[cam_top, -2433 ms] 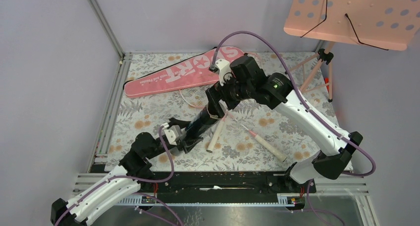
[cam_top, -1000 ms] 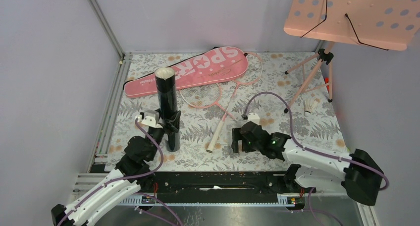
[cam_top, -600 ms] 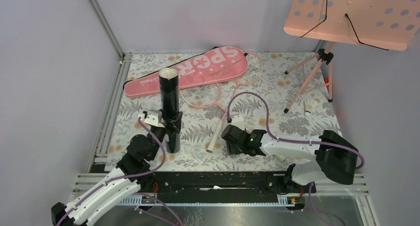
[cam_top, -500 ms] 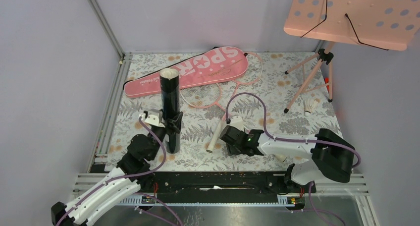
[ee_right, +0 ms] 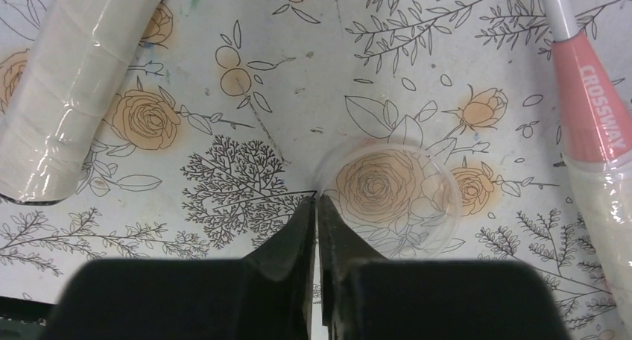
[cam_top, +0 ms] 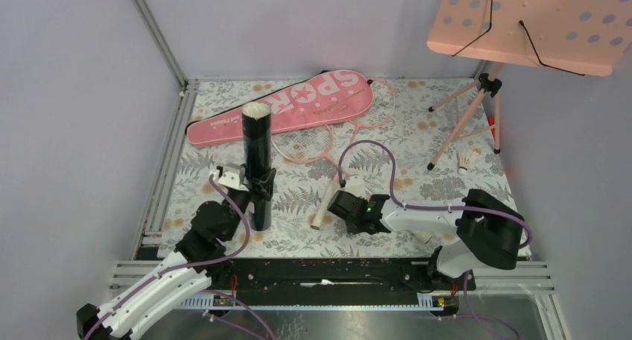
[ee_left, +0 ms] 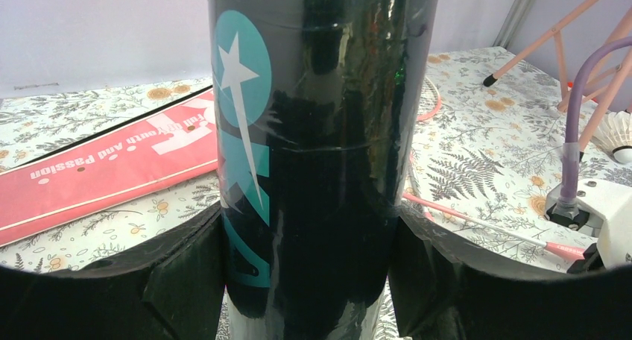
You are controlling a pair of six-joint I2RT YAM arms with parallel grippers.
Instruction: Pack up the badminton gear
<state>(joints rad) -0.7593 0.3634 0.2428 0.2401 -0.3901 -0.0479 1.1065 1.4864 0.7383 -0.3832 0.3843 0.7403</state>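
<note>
The black tube (cam_top: 255, 157) with teal marks stands upright and open at the top, and my left gripper (cam_top: 258, 196) is shut on its lower part (ee_left: 313, 168). My right gripper (cam_top: 344, 206) is low over the mat with its jaws (ee_right: 317, 200) pinched on the rim of a clear round lid (ee_right: 399, 194). A pale racket handle (ee_right: 74, 94) lies to its left and a pink-collared one (ee_right: 596, 168) to its right. Both pink rackets (cam_top: 302, 142) lie by the pink SPORT bag (cam_top: 283, 105). A white shuttlecock (cam_top: 468, 159) lies at the far right.
The pink perforated music stand (cam_top: 533, 23) hangs over the back right corner, its tripod legs (cam_top: 462, 124) on the mat near the shuttlecock. Metal frame rails (cam_top: 168, 168) run along the left side. The purple cable (cam_top: 373, 150) loops above my right arm.
My right gripper has slid left toward the pale racket handle and closed on the clear lid's rim. The left gripper and the upright tube have moved sideways.
</note>
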